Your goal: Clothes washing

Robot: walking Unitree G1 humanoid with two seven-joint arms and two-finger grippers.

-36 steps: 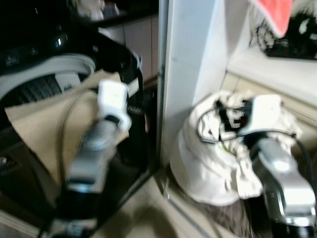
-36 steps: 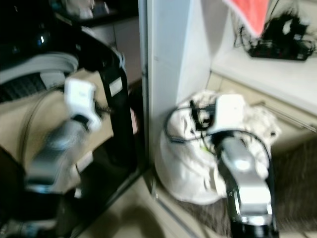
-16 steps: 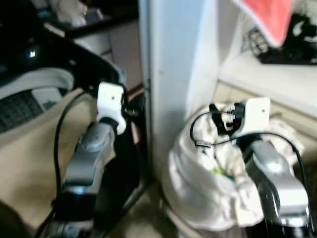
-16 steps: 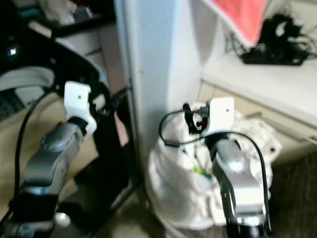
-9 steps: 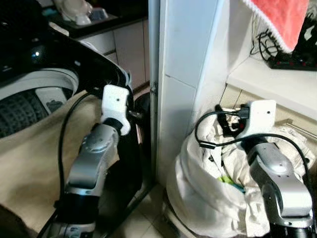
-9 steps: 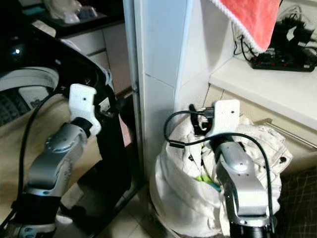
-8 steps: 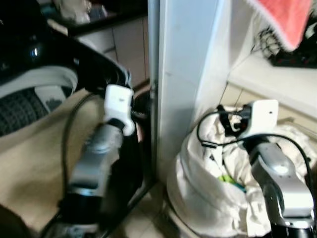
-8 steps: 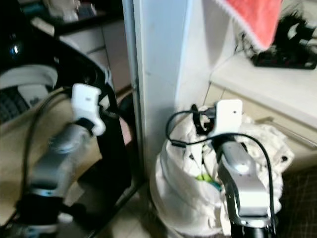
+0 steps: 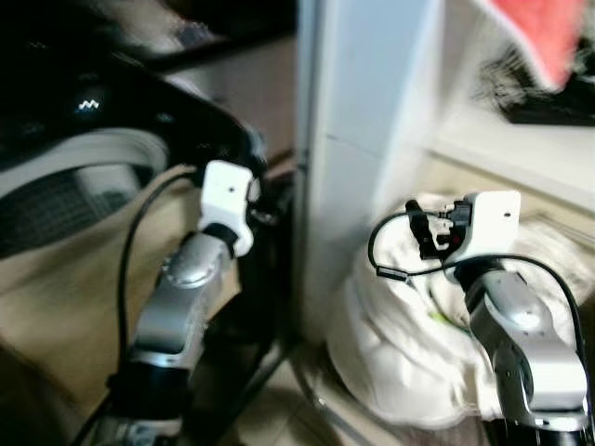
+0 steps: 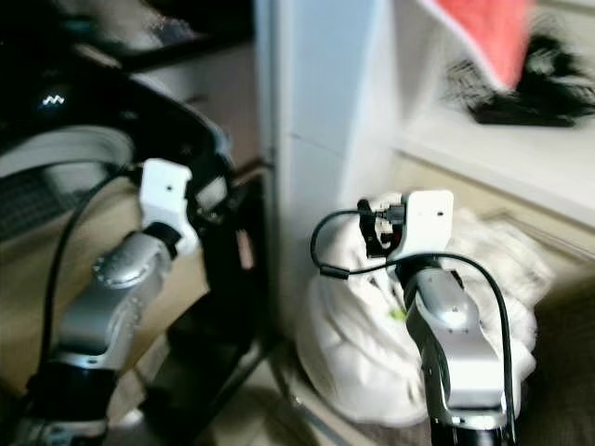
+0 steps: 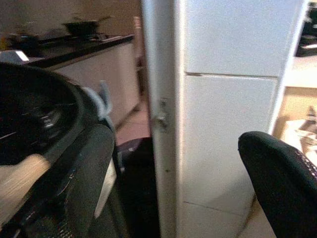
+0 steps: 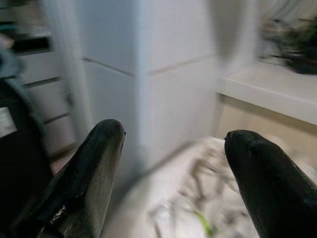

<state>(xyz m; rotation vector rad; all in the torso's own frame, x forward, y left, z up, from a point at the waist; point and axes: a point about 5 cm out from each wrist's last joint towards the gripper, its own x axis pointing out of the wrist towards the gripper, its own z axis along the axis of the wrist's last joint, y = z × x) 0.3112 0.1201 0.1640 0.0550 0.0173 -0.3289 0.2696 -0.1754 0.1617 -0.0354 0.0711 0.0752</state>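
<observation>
Your right gripper (image 12: 171, 163) hangs spread wide above the white laundry bag (image 9: 400, 344), ready to reach in; the bag sits just right of the white pillar (image 9: 358, 139). The left gripper (image 11: 198, 163) looks open too.

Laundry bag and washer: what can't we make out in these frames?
- Laundry bag contents: eye views are motion-blurred and the right arm covers the opening; a green scrap shows, items unidentifiable.
- Washing machine drum interior: cut off by the left edge of the eye views, and dark.
- Left end effector: in the left wrist view one finger is cut off by the frame edge.
- Right end effector: open, empty; bag below it is blurred.
</observation>
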